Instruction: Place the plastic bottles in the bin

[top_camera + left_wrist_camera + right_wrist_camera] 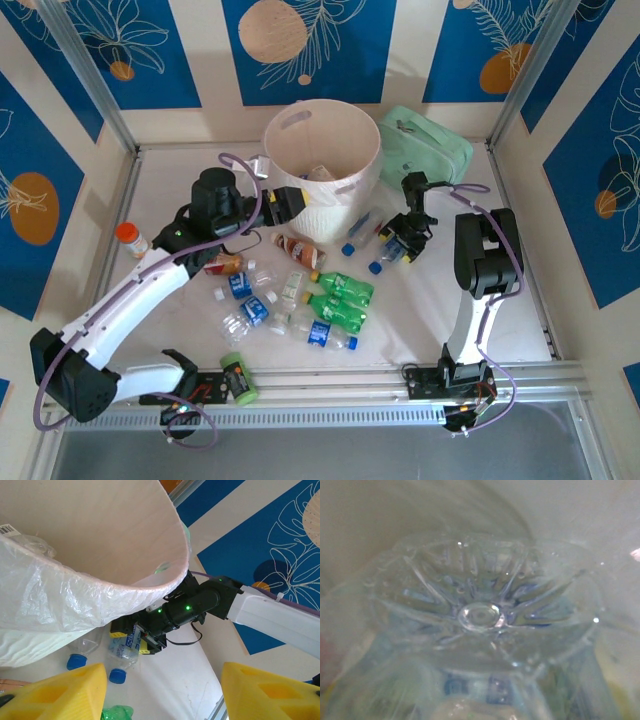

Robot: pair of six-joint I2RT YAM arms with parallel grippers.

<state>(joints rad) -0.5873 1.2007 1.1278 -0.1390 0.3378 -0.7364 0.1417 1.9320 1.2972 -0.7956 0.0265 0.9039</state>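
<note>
right gripper: pads either side of clear bottle, low beside bin; cannot tell if clamped | left gripper: fingers wide, empty, at bin wall | risk: slick bottle could squirt free if lifted loosely

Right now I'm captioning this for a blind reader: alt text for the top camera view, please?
From above, a round cream bin stands at the back of a white table, with small plastic bottles strewn in front of it. The left tool hangs beside the bin's left wall; the right tool is closing on a clear bottle right of the bin.
</note>
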